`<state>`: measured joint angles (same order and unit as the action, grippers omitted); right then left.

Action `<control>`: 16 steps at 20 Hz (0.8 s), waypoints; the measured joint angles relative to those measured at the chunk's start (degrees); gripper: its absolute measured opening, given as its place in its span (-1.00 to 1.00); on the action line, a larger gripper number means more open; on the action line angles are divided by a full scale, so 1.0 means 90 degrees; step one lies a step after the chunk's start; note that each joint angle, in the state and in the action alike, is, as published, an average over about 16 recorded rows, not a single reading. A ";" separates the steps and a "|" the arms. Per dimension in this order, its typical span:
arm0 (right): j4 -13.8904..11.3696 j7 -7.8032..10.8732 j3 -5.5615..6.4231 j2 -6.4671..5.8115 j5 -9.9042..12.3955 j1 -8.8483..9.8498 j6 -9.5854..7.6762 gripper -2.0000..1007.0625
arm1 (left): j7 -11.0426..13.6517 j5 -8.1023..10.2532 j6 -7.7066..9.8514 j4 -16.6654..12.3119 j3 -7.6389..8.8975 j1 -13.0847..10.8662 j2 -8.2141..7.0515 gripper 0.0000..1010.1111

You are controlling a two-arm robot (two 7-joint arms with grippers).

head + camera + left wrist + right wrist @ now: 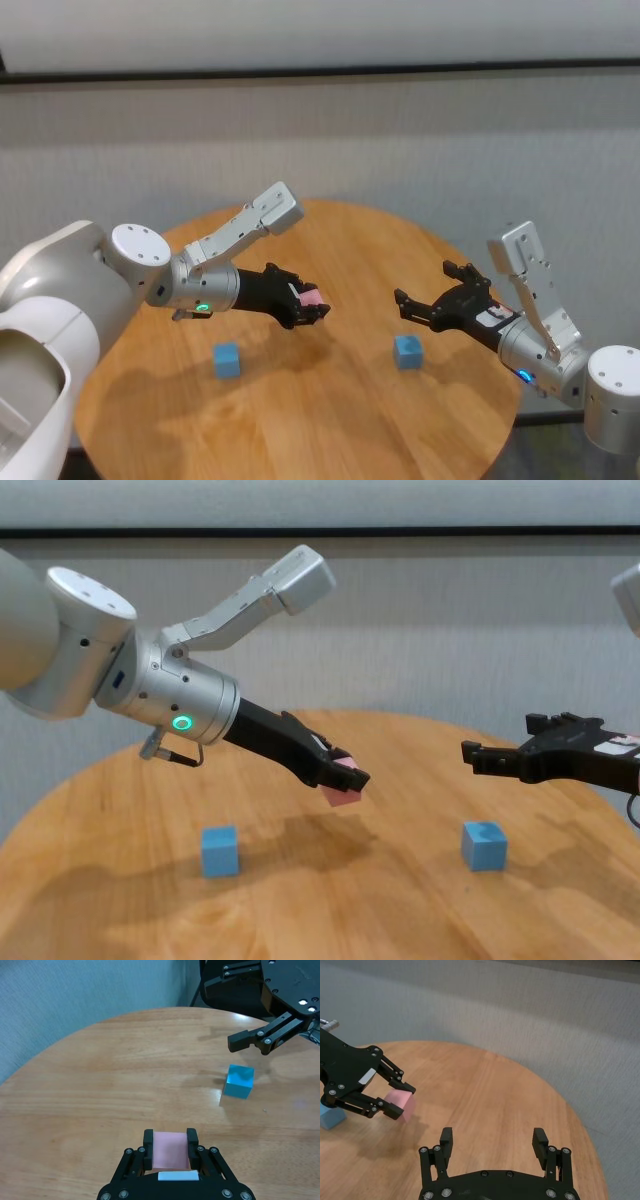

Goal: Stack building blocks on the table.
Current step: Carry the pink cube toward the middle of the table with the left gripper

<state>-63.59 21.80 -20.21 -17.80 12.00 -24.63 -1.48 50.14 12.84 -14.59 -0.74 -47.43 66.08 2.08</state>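
Note:
My left gripper [308, 303] is shut on the pale pink block [313, 297] and holds it in the air over the middle of the table [340, 430]. The left wrist view shows the pink block [171, 1150] clamped between both fingers. One light blue block [227, 359] rests on the table below the left forearm. The other light blue block [407, 351] sits to the right, just under and in front of my right gripper [424, 284]. That gripper hovers open and empty, its wide jaws [492, 1135] facing the pink block [402, 1101].
The round wood-grain table ends close behind and to the right of the right arm. A grey wall stands behind the table. Bare tabletop lies between the two blue blocks and toward the near edge.

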 joint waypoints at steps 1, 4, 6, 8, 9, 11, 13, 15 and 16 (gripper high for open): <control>0.0000 0.0000 0.0000 0.0000 0.0000 0.0000 0.0000 0.99 | -0.0003 0.0001 0.0003 -0.0010 -0.0001 -0.0003 -0.0003 -0.19; 0.0000 0.0000 0.0000 0.0000 0.0000 0.0000 0.0000 0.99 | -0.0010 0.0002 0.0046 -0.0122 -0.0002 -0.0039 -0.0046 -0.19; 0.0000 0.0000 0.0000 0.0000 0.0000 0.0000 0.0000 0.99 | -0.0015 0.0003 0.0074 -0.0188 -0.0003 -0.0062 -0.0071 -0.19; 0.0000 0.0000 0.0000 0.0000 0.0000 0.0000 0.0000 0.99 | -0.0018 0.0004 0.0096 -0.0243 -0.0004 -0.0081 -0.0091 -0.19; 0.0000 0.0000 0.0000 0.0000 0.0000 0.0000 0.0000 0.99 | -0.0019 0.0004 0.0106 -0.0266 -0.0005 -0.0090 -0.0100 -0.19; 0.0000 0.0000 0.0000 0.0000 0.0000 0.0000 0.0000 0.99 | -0.0022 0.0005 0.0123 -0.0309 -0.0006 -0.0105 -0.0115 -0.19; 0.0000 0.0000 0.0000 0.0000 0.0000 0.0000 0.0000 0.99 | -0.0025 0.0006 0.0138 -0.0344 -0.0006 -0.0116 -0.0128 -0.19; 0.0000 0.0000 0.0000 0.0000 0.0000 0.0000 0.0000 0.99 | -0.0054 0.0021 0.0184 -0.0441 -0.0020 -0.0148 -0.0164 -0.19; 0.0000 0.0000 0.0000 0.0000 0.0000 0.0000 0.0000 0.99 | -0.0076 0.0030 0.0221 -0.0521 -0.0030 -0.0175 -0.0193 -0.19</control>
<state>-63.59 21.80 -20.21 -17.80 12.00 -24.64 -1.48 49.46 13.12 -12.61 -5.43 -47.70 64.51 0.34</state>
